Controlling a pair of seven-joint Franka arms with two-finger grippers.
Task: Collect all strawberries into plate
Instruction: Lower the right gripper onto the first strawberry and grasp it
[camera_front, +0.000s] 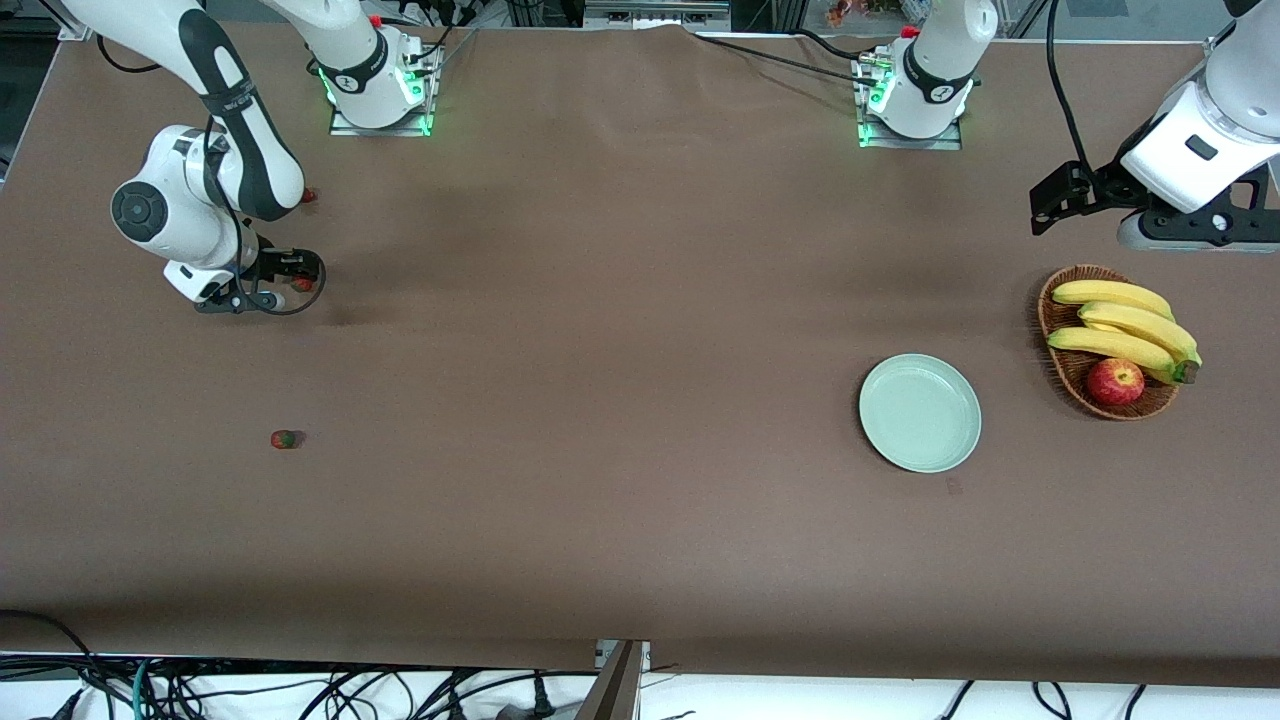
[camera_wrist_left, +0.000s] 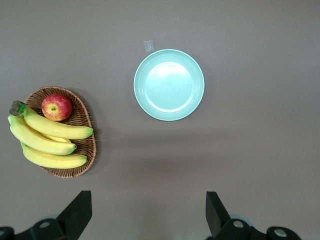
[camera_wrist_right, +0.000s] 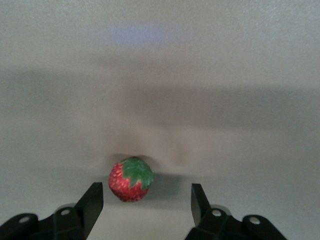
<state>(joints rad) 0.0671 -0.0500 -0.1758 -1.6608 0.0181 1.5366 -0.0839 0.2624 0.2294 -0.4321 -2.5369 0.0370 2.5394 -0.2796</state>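
Between the open right claw's (camera_wrist_right: 145, 200) fingers, a strawberry (camera_wrist_right: 130, 179).

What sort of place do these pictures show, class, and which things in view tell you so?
Most likely a robotics lab. Two arms are bolted to a brown-covered table, loose cables run along its edge, and props are laid out: a plate, strawberries and a fruit basket. The open right gripper is over one strawberry; the left gripper waits, open.
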